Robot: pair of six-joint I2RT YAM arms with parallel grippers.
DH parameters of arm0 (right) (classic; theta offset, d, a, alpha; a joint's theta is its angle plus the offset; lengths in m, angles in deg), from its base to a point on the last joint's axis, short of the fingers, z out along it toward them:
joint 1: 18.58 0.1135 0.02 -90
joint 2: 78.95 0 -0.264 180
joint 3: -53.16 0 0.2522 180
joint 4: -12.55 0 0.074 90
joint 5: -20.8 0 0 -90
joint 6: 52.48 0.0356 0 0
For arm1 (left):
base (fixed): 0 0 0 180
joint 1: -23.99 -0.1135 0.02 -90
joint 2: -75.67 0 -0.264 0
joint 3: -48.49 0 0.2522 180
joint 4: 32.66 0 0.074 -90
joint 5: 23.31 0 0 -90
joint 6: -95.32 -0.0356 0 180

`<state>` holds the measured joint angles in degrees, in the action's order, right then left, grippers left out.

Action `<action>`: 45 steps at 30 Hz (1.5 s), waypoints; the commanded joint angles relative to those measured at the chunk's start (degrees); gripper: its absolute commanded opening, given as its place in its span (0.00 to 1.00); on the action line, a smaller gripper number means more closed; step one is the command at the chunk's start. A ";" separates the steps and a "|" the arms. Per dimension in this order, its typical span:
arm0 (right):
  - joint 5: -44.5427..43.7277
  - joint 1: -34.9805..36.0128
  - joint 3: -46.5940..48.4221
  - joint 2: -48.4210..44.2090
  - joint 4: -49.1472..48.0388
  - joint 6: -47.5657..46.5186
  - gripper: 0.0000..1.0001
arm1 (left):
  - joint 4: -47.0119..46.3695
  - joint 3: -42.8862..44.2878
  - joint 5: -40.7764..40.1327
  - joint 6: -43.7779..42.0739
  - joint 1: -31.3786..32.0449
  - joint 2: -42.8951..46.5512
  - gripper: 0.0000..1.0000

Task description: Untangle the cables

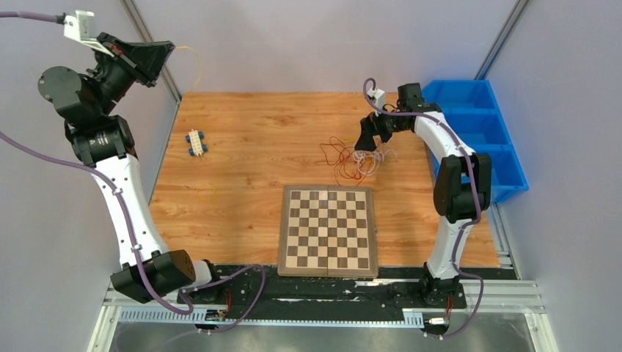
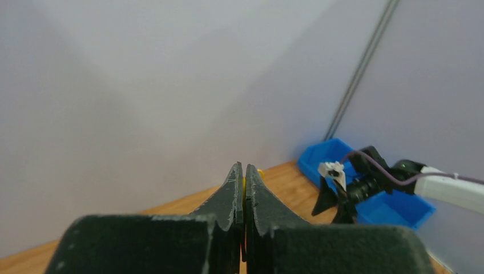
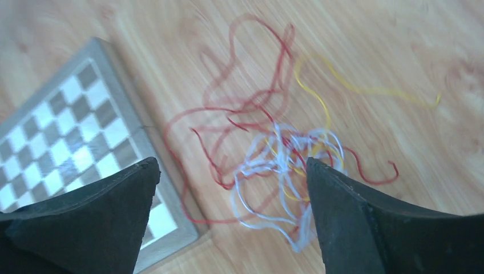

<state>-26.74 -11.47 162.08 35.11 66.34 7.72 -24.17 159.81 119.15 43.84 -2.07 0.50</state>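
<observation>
Wooden tabletop (image 1: 242,147) carries the cables (image 3: 274,154), tangled between and below the released, wide-spread right jaws. The left jaws pinch a yellow strand (image 1: 199,67) aloft. Likely mid-separation; the next move calls for closing on one strand.

arms (image 1: 128,198): white shells, black joints | purple cables (image 1: 29,16) | left hand (image 2: 243,171), right hand (image 3: 231,162): black

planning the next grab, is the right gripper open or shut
Open. In the right wrist view the right gripper has its fingers wide apart above the cables, gripping nothing.
</observation>
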 commanded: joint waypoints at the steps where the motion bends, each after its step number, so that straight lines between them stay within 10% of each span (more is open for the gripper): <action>1: 14.59 1.56 6.29 -7.57 2.90 2.63 1.00 | -4.67 -1.16 5.41 1.49 6.19 1.82 0.00; 23: 5.69 32.67 7.21 3.27 -62.16 42.84 1.00 | -18.95 4.03 3.45 15.49 19.00 -6.23 0.00; 30: 0.37 33.52 8.42 8.27 -65.92 47.15 0.54 | -18.96 4.95 2.49 15.67 19.04 -6.40 0.00; 35: 1.85 34.11 10.00 9.72 -70.70 51.94 0.86 | -19.19 3.35 2.15 15.69 19.00 -5.54 0.00; 40: 3.07 35.39 9.35 10.19 -72.23 50.65 0.87 | -19.75 3.59 1.75 16.20 19.01 -5.82 0.00; 43: 1.79 35.66 9.53 10.75 -72.77 50.46 0.66 | -19.77 3.58 1.68 16.11 19.01 -5.65 0.00; 45: 0.90 35.54 9.80 11.08 -72.68 50.39 0.34 | -19.43 3.30 1.49 15.79 19.01 -5.33 0.00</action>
<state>-24.80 23.54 169.86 44.91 -2.58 57.33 -41.62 162.92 121.60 59.19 16.53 -6.17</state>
